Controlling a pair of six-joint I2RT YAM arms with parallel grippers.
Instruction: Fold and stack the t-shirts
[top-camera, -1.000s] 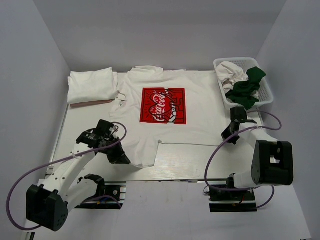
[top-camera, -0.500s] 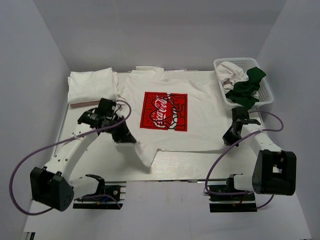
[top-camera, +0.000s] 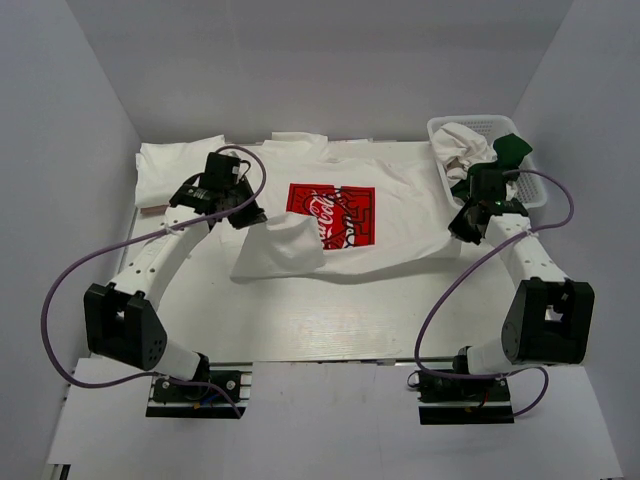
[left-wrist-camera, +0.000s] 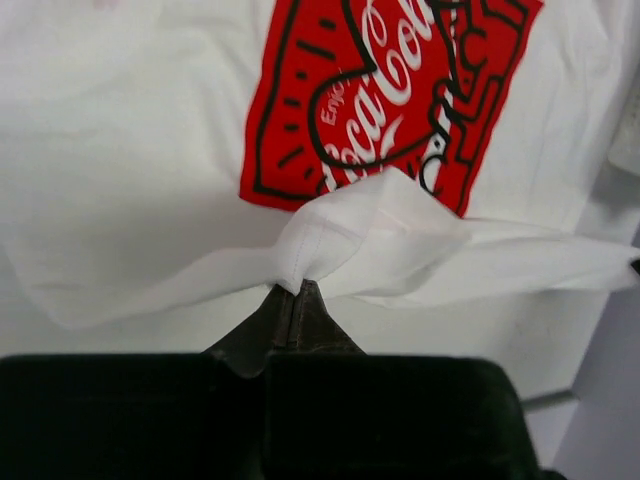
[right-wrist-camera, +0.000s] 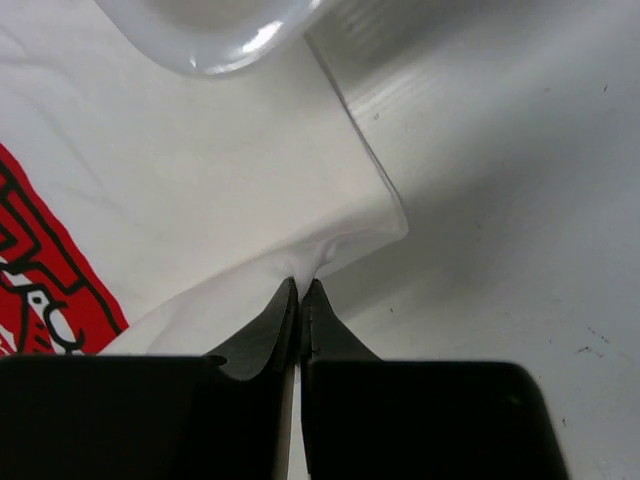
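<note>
Hem corners of the Coca-Cola t-shirt (top-camera: 400, 220) now sit further up the counter (top-camera: 350, 320) than before, clenched in the left pincer (left-wrist-camera: 298, 290) and right pincer (right-wrist-camera: 300, 285); limp, light cloth, best held at edges.

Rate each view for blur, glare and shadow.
Top external: even light, sharp, only faint shadows on the table. Left wrist: print on the Coca-Cola t-shirt crisp, left gripper an underexposed silhouette. Right wrist: bright glare on the blurred basket rim, right gripper dark, grey shadow beside the cloth.
</note>
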